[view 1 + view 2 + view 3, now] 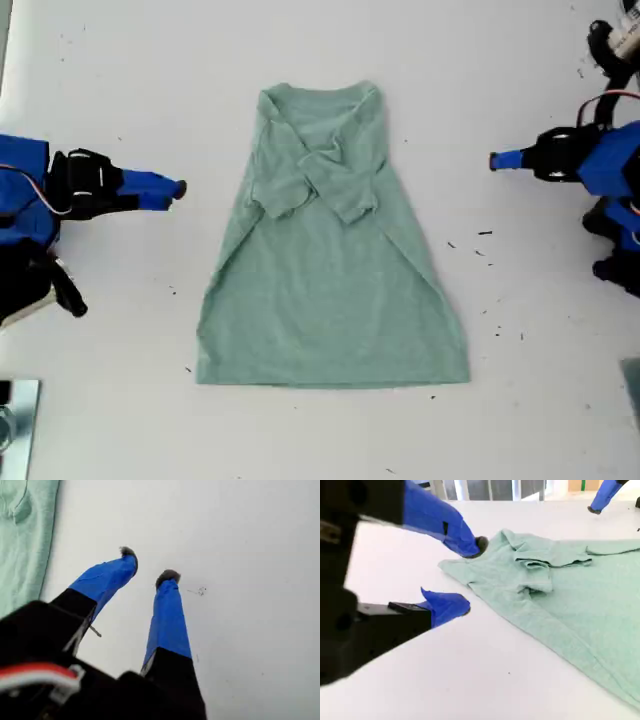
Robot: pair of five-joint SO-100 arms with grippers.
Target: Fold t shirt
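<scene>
**Crosswise to both grippers: a t shirt lying collar to hem between two open arms**

Flat on the white table (540, 420) lies the t shirt (330, 300), pale green, in the middle of the exterior view. Its long axis runs from the collar at that view's top to the wide hem at the bottom. Both short sleeves are folded in and cross over the chest.

My second gripper (472, 577) reaches in from the exterior view's left, with its jaws spread and nothing between them. It points at the shirt's shoulder and sleeve area, near the cloth but apart from it.

My first gripper (147, 564) comes from the exterior view's right, jaws likewise parted and empty. It hovers over bare table, with the shirt's edge well off to one side.

Each arm faces a long side of the shirt at chest level. The second looks somewhat nearer. A lengthwise fold would probably need a grip on the hem or the shoulders.
</scene>
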